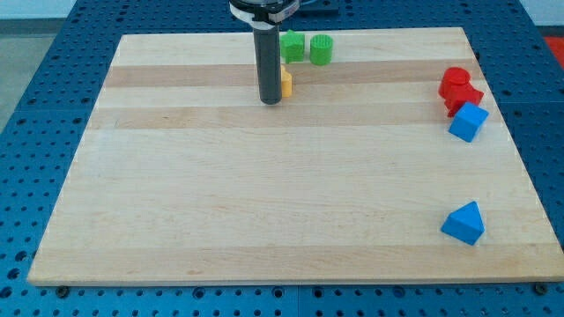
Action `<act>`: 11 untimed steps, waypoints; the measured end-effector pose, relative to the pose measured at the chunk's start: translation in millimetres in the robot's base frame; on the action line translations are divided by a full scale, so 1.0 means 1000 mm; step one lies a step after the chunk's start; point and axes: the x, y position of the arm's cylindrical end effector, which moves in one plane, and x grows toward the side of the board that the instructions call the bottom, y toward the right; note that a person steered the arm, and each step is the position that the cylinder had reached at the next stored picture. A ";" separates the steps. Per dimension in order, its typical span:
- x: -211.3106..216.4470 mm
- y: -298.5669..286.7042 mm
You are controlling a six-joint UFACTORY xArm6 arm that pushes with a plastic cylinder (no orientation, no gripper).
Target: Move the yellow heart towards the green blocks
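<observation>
The yellow heart (pixel 286 83) lies near the top middle of the wooden board (pixel 176 194), mostly hidden behind my dark rod. My tip (pixel 270 101) rests on the board just below and left of the heart, touching or nearly touching it. Two green blocks sit above it near the board's top edge: a green block (pixel 293 46) on the left, partly behind the rod, and a green cylinder (pixel 322 49) on the right. The heart is a short way below the left green block.
Two red blocks (pixel 459 87) sit together at the right edge with a blue cube (pixel 468 122) just below them. A blue triangular block (pixel 464 223) lies at the lower right.
</observation>
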 end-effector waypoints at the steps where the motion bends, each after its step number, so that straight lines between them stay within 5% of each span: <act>1: -0.012 0.000; 11: -0.049 0.035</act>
